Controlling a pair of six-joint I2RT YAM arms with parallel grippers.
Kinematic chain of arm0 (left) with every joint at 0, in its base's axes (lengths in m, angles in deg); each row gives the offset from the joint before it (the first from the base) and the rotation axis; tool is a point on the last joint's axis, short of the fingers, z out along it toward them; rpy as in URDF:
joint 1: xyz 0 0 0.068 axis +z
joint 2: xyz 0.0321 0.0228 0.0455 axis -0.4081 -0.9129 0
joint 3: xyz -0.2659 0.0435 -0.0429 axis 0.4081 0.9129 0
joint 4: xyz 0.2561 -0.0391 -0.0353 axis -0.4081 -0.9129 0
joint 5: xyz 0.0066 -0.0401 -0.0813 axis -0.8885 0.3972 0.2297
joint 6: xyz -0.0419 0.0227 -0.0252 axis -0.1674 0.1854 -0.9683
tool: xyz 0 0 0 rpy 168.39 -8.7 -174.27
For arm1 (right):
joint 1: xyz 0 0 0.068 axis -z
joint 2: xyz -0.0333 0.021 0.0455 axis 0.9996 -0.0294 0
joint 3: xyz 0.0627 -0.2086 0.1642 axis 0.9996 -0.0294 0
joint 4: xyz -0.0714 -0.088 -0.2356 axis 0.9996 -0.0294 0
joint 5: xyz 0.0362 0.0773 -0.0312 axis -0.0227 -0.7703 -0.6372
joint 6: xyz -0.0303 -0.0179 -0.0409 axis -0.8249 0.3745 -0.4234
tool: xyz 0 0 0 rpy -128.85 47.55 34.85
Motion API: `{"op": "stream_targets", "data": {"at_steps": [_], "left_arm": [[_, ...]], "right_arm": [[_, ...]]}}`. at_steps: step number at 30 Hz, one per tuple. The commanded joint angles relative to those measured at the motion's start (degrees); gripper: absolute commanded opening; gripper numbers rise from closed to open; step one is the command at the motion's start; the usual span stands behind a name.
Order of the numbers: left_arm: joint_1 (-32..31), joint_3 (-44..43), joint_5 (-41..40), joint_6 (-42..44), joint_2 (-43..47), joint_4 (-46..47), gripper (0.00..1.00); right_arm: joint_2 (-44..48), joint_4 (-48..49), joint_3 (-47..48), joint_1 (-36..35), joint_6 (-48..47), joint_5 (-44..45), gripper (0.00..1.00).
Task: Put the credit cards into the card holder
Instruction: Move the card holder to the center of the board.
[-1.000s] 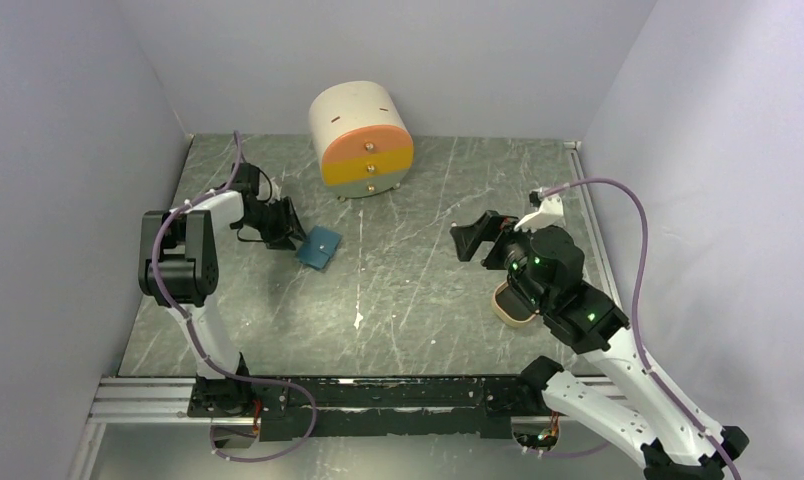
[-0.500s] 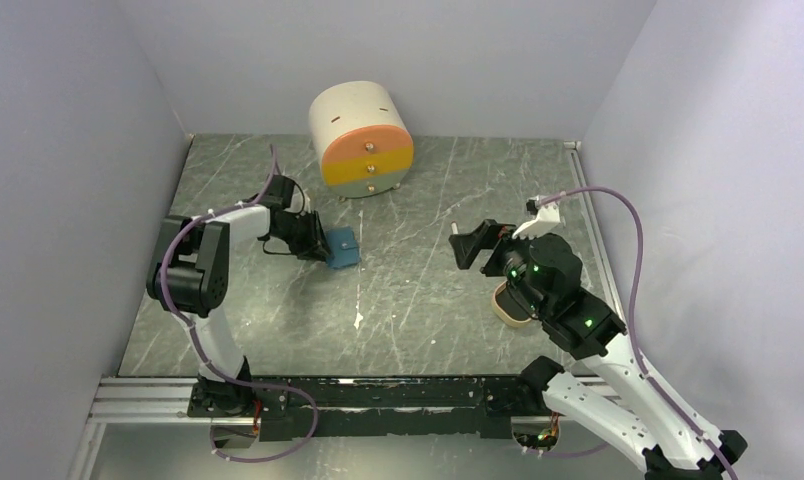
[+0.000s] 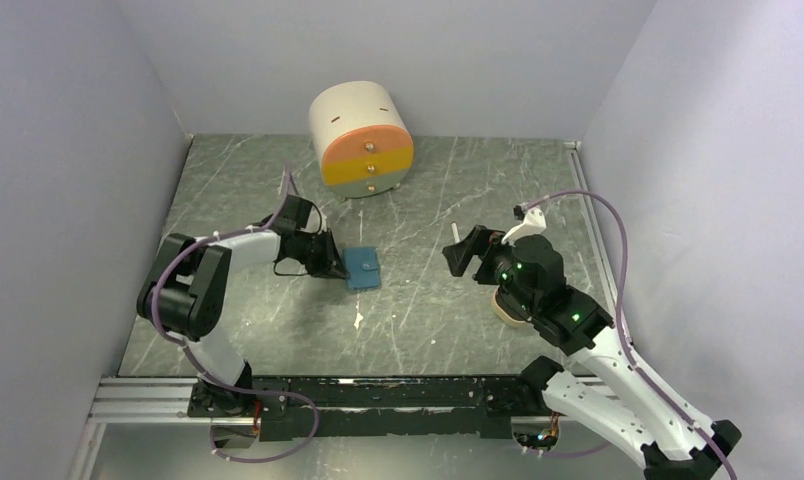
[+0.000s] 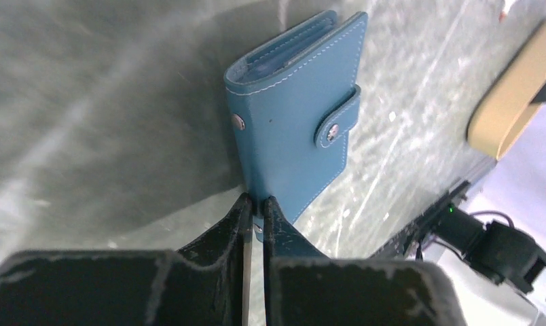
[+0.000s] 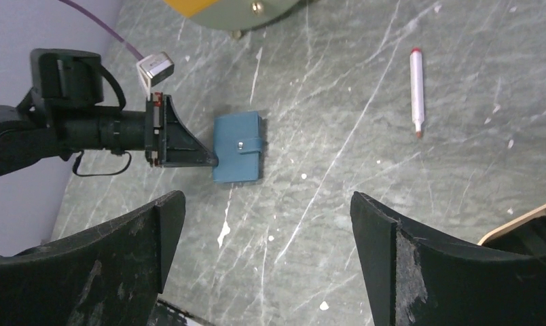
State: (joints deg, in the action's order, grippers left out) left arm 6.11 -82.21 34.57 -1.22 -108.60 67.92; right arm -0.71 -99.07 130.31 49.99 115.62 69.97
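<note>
Left gripper: closed tight on one corner of the card holder, on the side away from the clasp strap.
Card holder: in front of the drawer unit, toward the arm bases, folded shut with the strap snapped. It looks flat on the worktop; whether the pinched corner is lifted cannot be told.
Direction from the left gripper: the holder stretches straight out beyond the fingertips, toward the middle of the worktop.
Long axis: in the right wrist view it runs across the left arm's line of reach, and the strap faces the right arm.
Right gripper: spread wide and holding nothing, hovering high, in front of and to the right of the drawer unit.
Nearer arm: the left one, already in contact; the right one is well apart from the holder.
Credit cards: none can be picked out in any view.
Tray: in front of and right of the drawer unit, partly under the right arm, its contents hidden.
Marker: lies alone, in front of and slightly right of the drawer unit.
Open room: bare worktop all round the holder, so opening the flap likely has space.
</note>
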Motion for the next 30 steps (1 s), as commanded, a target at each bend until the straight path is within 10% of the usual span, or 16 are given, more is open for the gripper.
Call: {"op": "stream_targets", "data": {"at_steps": [1, 15, 30], "left_arm": [[-3.7, 4.1, 4.3, -3.9, 4.5, 5.4, 0.09], [-12.7, 16.2, 9.3, -14.8, 8.6, 19.2, 0.09], [-16.7, 18.8, 10.6, -19.8, 7.9, 28.1, 0.09]], "right_arm": [[-1.1, 0.4, -2.3, 0.3, 2.8, -3.7, 0.93], [-19.3, 9.6, -4.5, -1.9, 8.8, -16.6, 0.31], [-44.0, 8.5, 4.5, -12.7, 9.2, -10.6, 0.27]]}}
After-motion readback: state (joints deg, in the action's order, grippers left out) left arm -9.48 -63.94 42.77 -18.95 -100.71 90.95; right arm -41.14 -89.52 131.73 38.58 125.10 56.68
